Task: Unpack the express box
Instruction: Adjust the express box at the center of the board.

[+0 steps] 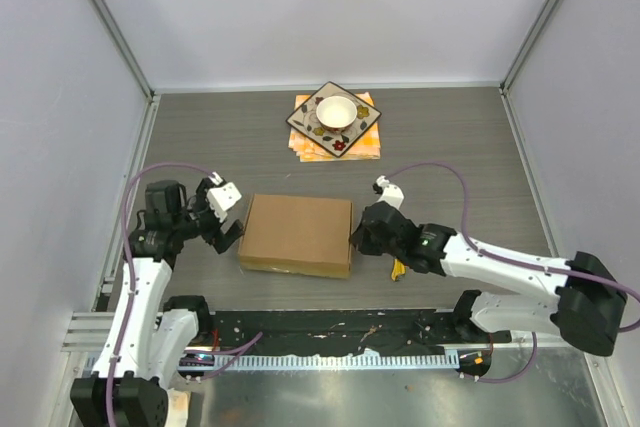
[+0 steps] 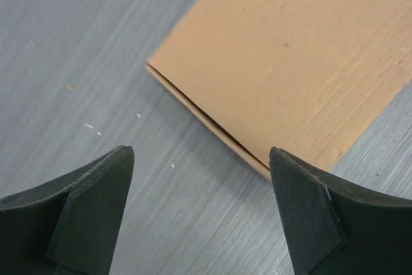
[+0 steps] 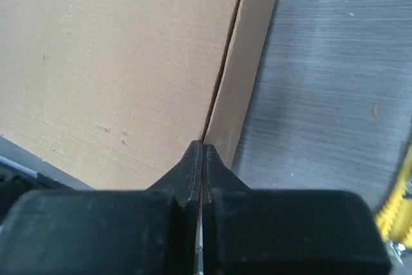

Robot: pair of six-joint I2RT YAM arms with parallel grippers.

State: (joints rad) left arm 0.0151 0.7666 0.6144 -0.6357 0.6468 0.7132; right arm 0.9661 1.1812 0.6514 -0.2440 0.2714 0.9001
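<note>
The express box (image 1: pixel 297 234) is a flat brown cardboard box lying closed on the grey table between my two arms. My left gripper (image 1: pixel 228 219) hovers open just off the box's left edge; in the left wrist view its fingers (image 2: pixel 199 152) are spread wide over bare table, and the corner of the box (image 2: pixel 302 49) lies beyond them. My right gripper (image 1: pixel 356 232) is at the box's right edge. Its fingers (image 3: pixel 203 145) are pressed together, and their tips sit at the seam between the box's top (image 3: pixel 116 62) and its side flap (image 3: pixel 241 82). Nothing shows between them.
An orange-patterned square plate (image 1: pixel 363 123) holding a white bowl (image 1: pixel 335 112) sits at the back centre on an orange cloth. A small yellow object (image 1: pixel 398 269) lies on the table beside my right wrist. White walls close in the table on three sides.
</note>
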